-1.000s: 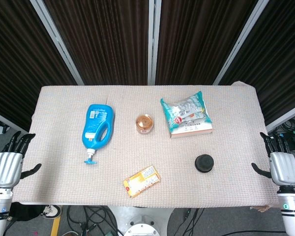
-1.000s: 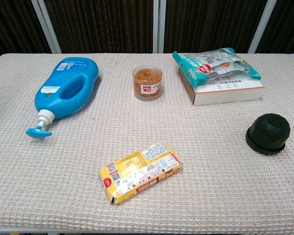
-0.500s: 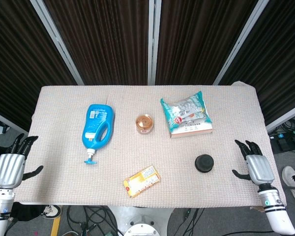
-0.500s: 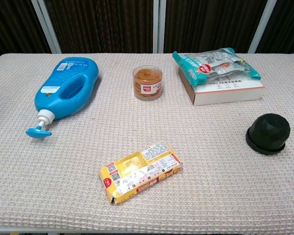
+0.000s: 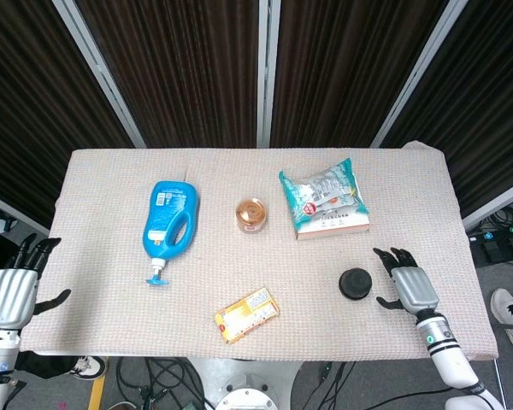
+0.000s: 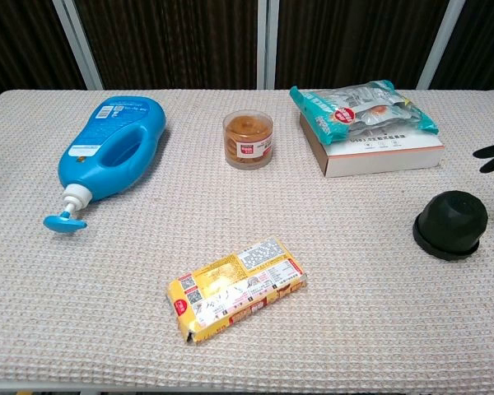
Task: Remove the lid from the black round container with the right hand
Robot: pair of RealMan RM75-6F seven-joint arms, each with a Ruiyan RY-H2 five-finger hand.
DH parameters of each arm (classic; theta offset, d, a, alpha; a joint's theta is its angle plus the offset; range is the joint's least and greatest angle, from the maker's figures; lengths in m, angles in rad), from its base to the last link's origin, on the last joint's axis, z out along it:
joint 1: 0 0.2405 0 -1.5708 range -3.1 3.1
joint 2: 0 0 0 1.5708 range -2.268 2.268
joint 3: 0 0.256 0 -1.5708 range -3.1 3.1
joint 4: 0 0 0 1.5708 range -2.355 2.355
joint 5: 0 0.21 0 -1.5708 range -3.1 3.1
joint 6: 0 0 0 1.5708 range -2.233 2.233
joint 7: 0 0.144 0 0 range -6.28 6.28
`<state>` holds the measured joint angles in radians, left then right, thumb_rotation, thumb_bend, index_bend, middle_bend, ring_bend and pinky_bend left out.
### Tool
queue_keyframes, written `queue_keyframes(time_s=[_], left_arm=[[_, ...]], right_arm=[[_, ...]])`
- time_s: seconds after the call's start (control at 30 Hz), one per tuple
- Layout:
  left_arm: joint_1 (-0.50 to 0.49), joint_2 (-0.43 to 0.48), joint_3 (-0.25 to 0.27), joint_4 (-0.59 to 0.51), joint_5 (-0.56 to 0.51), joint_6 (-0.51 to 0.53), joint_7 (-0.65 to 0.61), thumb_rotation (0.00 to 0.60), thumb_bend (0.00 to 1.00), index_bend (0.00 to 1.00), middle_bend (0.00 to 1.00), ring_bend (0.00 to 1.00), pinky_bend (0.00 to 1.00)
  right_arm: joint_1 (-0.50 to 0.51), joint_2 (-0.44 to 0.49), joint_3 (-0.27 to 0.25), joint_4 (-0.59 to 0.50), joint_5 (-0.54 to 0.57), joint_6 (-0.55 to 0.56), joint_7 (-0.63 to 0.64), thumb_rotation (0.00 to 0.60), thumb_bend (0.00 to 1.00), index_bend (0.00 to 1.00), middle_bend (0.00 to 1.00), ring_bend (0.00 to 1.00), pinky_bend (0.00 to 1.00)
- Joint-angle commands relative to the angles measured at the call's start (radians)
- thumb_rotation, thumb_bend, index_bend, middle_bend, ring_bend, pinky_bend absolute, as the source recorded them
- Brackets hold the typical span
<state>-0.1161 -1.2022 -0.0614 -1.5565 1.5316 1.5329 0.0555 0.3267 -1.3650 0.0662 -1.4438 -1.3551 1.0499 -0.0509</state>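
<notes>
Lid on black round container (image 5: 355,283); right hand (image 5: 411,288) beside it, fingers spread, empty; left hand (image 5: 8,295) likewise.

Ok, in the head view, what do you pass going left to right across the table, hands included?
Left hand → blue pump bottle → yellow snack packet → small clear jar → sealed bag on the white box → black round container → right hand.
</notes>
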Motion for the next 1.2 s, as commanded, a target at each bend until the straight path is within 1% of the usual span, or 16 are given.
queue_keyframes(time_s=[0.03, 0.43, 0.87, 1.2], left_arm=[[0.001, 0.001, 0.0, 0.0, -0.001, 0.0, -0.002, 0.6, 0.13, 0.14, 0.15, 0.06, 0.31], [0.003, 0.007, 0.001, 0.002, 0.002, 0.003, -0.011, 0.6, 0.13, 0.14, 0.15, 0.06, 0.31], [0.003, 0.006, 0.001, 0.008, -0.001, 0.001, -0.017, 0.6, 0.13, 0.14, 0.15, 0.06, 0.31], [0.004, 0.008, 0.0, 0.012, -0.004, 0.0, -0.027, 0.6, 0.13, 0.14, 0.15, 0.06, 0.31]], right_arm=[[0.009, -0.012, 0.0, 0.004, 0.002, -0.01, -0.002, 0.6, 0.1, 0.02, 0.12, 0.0, 0.0], [0.035, -0.049, -0.015, 0.014, 0.01, -0.042, -0.021, 0.6, 0.1, 0.02, 0.13, 0.0, 0.0], [0.058, -0.067, -0.022, 0.024, 0.019, -0.069, -0.018, 0.6, 0.08, 0.0, 0.13, 0.0, 0.0], [0.067, -0.081, -0.024, 0.033, 0.028, -0.077, -0.017, 0.6, 0.08, 0.0, 0.15, 0.0, 0.0]])
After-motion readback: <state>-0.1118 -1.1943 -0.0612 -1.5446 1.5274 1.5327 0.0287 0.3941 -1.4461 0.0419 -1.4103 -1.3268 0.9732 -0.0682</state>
